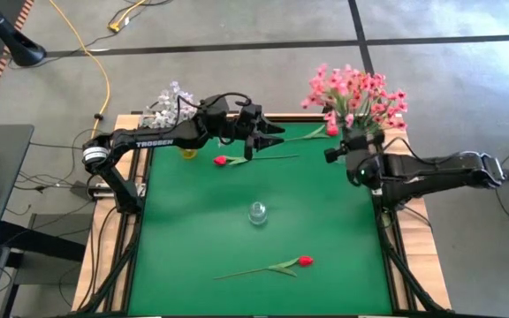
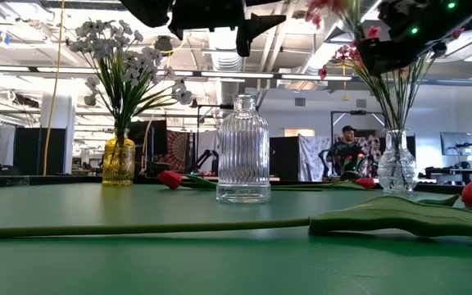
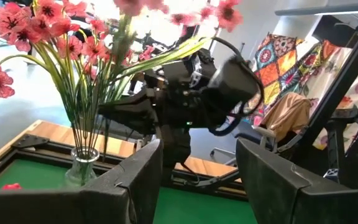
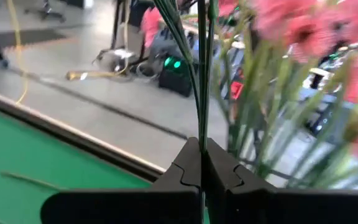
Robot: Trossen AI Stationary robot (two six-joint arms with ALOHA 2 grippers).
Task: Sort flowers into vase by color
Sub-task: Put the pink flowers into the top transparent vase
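Pink spray stem (image 4: 202, 68) pinched by right hand (image 4: 202, 163) | left hand (image 1: 272, 132) spread, raised over table

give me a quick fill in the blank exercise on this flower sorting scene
1. The white flowers stand in a ____ vase.
2. The ribbed clear bottle in the middle of the table holds ____ flowers.
3. The right end effector is shut on a green ____.
4. The flowers in the clear vase at the far right corner are ____.

Missing words: yellow; no; stem; pink
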